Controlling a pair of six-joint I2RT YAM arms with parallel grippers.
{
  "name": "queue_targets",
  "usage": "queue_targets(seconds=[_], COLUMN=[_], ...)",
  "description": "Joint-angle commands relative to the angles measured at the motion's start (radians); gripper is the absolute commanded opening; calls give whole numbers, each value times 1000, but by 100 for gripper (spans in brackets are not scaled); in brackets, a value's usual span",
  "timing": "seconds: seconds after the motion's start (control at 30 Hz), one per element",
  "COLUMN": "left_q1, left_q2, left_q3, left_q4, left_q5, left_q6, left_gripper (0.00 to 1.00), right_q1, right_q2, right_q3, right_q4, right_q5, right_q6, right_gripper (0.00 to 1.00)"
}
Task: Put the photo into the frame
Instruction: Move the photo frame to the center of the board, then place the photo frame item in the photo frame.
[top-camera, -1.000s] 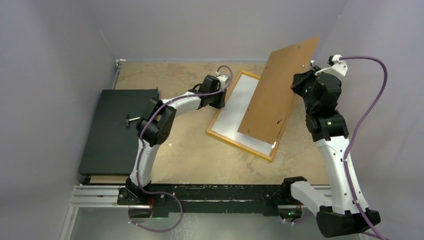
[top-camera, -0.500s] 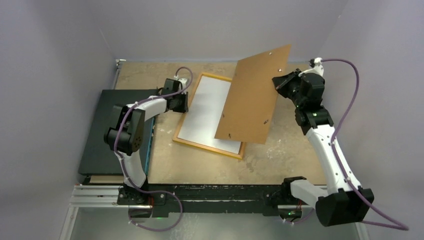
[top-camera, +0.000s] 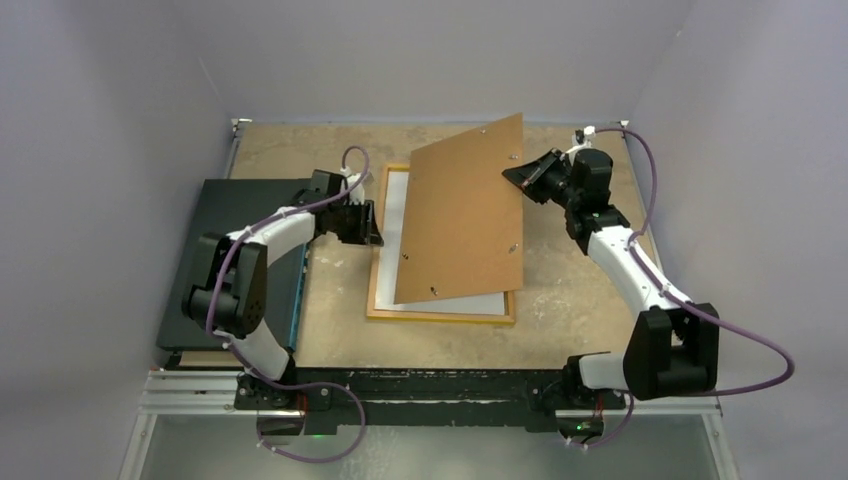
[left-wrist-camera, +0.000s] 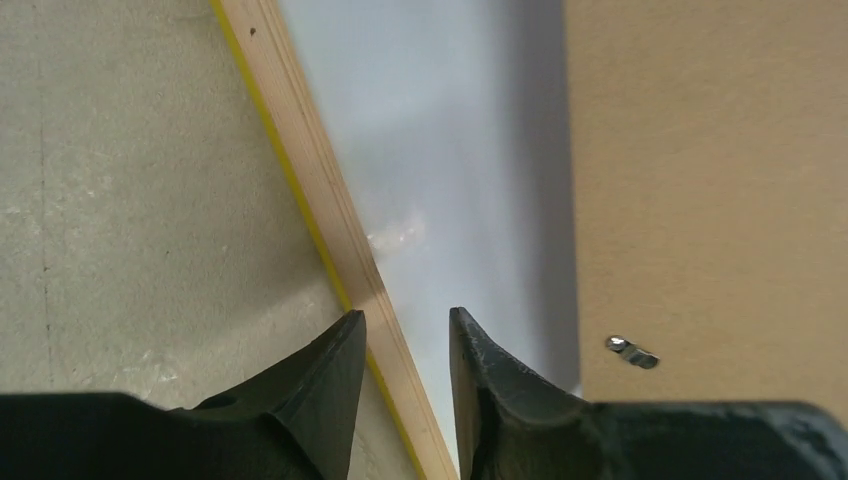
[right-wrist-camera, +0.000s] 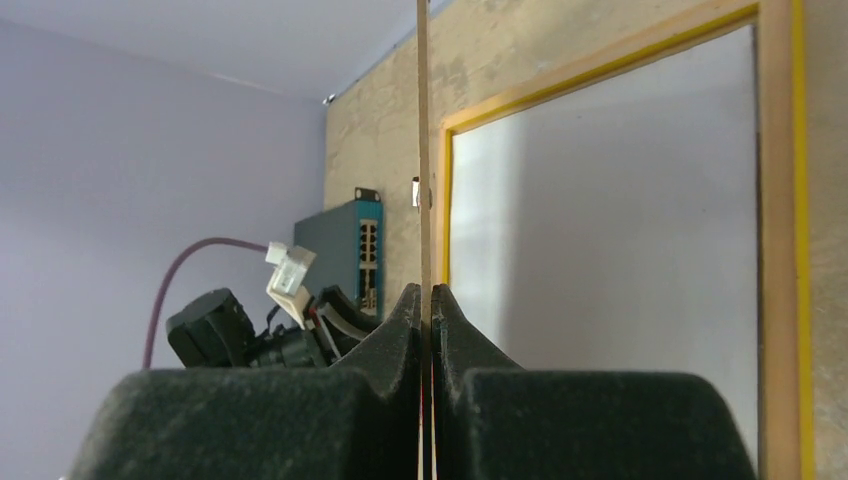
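Observation:
The yellow-orange frame (top-camera: 440, 316) lies flat mid-table with the photo (top-camera: 395, 215) inside it, plain white back up. A brown backing board (top-camera: 460, 210) hangs tilted over both and hides most of them. My right gripper (top-camera: 527, 176) is shut on the board's right edge; the right wrist view shows the thin board (right-wrist-camera: 423, 150) pinched edge-on between the jaws of that gripper (right-wrist-camera: 427, 292). My left gripper (top-camera: 372, 226) is at the frame's left side. In the left wrist view its gripper (left-wrist-camera: 402, 320) stands open astride the frame's wooden rail (left-wrist-camera: 310, 190), with a gap beside the rail.
A flat black panel (top-camera: 235, 255) lies at the left of the table, with a blue-green box (right-wrist-camera: 360, 250) along its right side. Grey walls close in on the left, back and right. A small metal clip (left-wrist-camera: 630, 350) sits on the board's face.
The frame with the photo has slid left and turned square to the table under my left gripper. My right arm swung the board left and down over it. The left jaws have widened.

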Motion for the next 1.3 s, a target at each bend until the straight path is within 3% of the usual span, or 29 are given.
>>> queue_targets(seconds=[0.0, 0.13, 0.33, 0.67, 1.0, 1.27], left_q1=[60, 107, 124, 125, 112, 36], left_q2=[-90, -116, -77, -18, 48, 89], left_q3=[36, 112, 194, 160, 101, 75], left_q4=[-16, -70, -150, -138, -66, -24], left_q5=[143, 126, -8, -108, -121, -137], left_q6=[43, 105, 202, 307, 317, 312], left_gripper=[37, 42, 41, 23, 23, 22], right_q1=[-4, -4, -4, -3, 6, 21], right_q2=[7, 47, 112, 167, 209, 223], right_q3=[15, 1, 4, -38, -75, -109], right_q4=[180, 226, 258, 317, 357, 402], right_q5=[-127, -177, -188, -132, -128, -120], right_q6=[63, 77, 76, 110, 160, 186], right_gripper=[0, 0, 0, 0, 0, 0])
